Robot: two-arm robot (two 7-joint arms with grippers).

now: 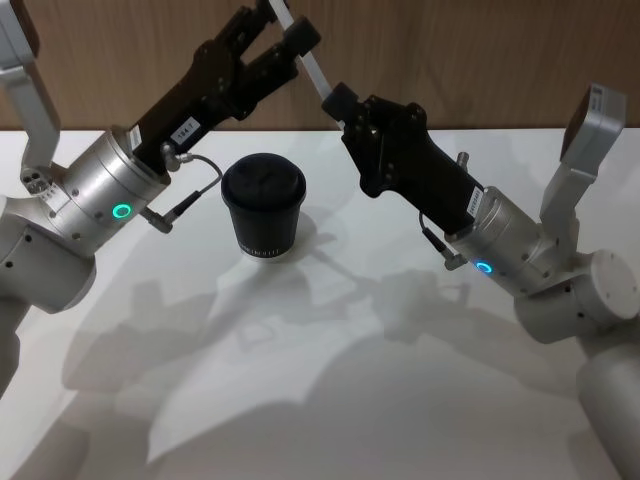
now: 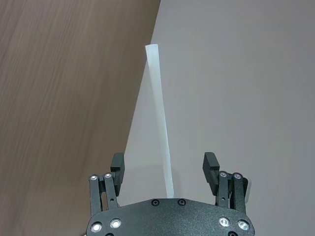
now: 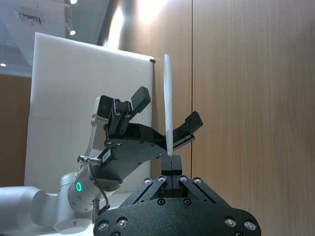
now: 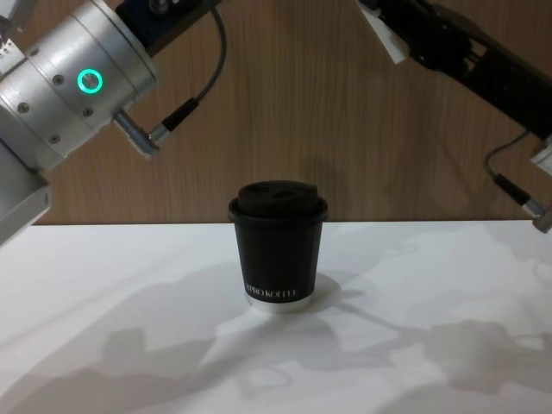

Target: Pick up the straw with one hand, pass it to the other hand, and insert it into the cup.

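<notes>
The white table [image 1: 350,400] lies nearest, crossed by the arms' shadows. Toward its middle stands the small black paper cup [image 4: 278,250], upright, with its black plastic lid on and white lettering near the pale bottom rim. A dark thin cable with a silver plug [image 1: 178,207] hangs from the left arm's silver wrist, just beside the cup in the head view and apart from it.

Higher up and beyond the cup, the two arms meet in the air. The right gripper [image 1: 335,100], slim and black, is clenched on one end of the thin straight white straw [image 2: 158,123]. In the right wrist view its two fingers press together on the straw, which rises straight out of them. The left gripper [image 2: 165,166], long and black with a small white label and a green ring light on its wrist, has its fingers spread wide, one on each side of the straw's middle part. In the left wrist view the straw runs up the gap and touches neither finger. The straw is well above the table and well apart from the cup. Behind it all is the brown wood-panelled wall [image 1: 470,60]
</notes>
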